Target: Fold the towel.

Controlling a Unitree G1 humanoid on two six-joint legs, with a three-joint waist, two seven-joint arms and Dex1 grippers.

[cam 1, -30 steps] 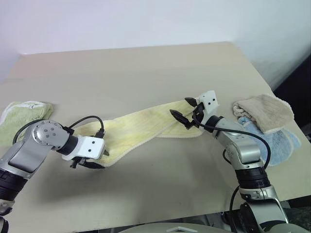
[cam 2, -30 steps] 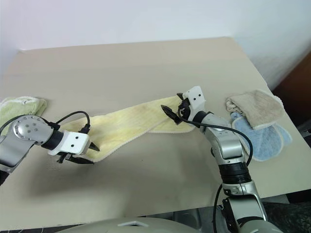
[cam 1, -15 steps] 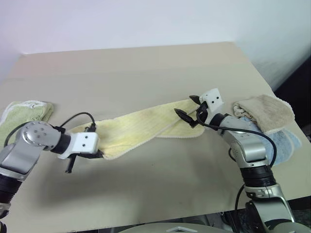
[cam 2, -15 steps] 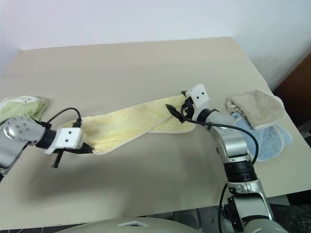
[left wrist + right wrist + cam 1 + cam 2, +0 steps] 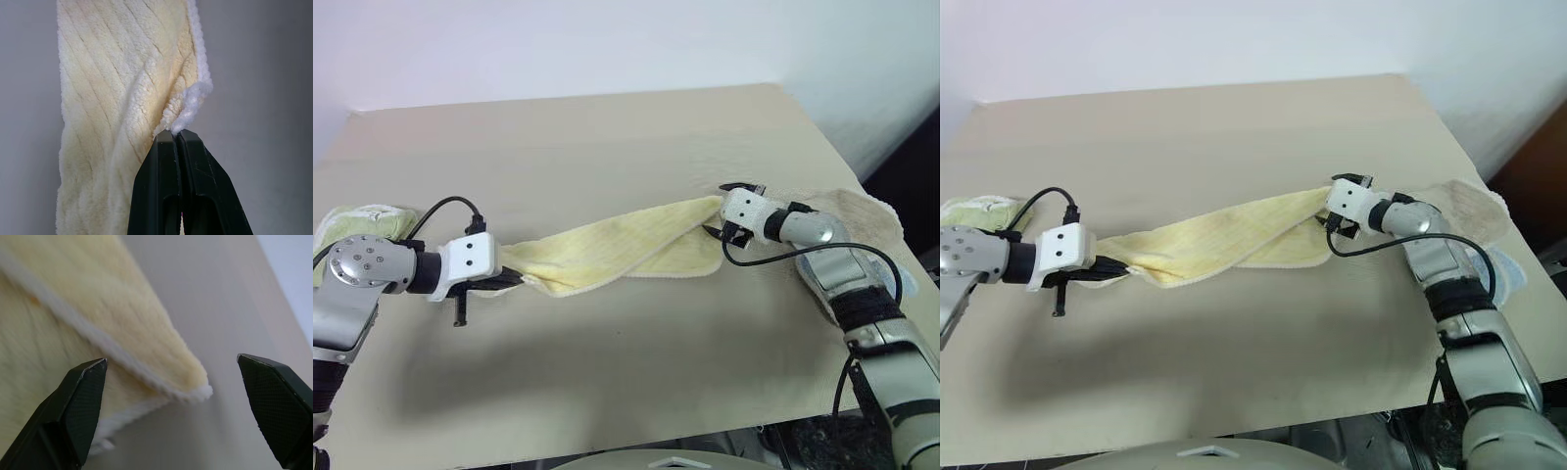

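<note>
The pale yellow towel (image 5: 617, 250) lies stretched in a twisted band across the middle of the table. My left gripper (image 5: 514, 279) is shut on its left end, pinching the whitish edge trim (image 5: 188, 105), and that end hangs slightly off the table. My right gripper (image 5: 721, 210) stands open at the towel's right end. The right wrist view shows its two fingertips (image 5: 85, 387) wide apart on either side of the towel's rounded corner (image 5: 193, 382), without touching it.
A light green towel (image 5: 357, 223) lies at the table's far left edge. A beige towel (image 5: 867, 211) on a light blue one (image 5: 1500, 272) sits at the right edge, partly behind my right arm. The tan table (image 5: 607, 137) is bare towards the back.
My left gripper has shut on the towel's left end and raised it a little. My right gripper has swung right to the towel's right corner and rolled, staying open.
</note>
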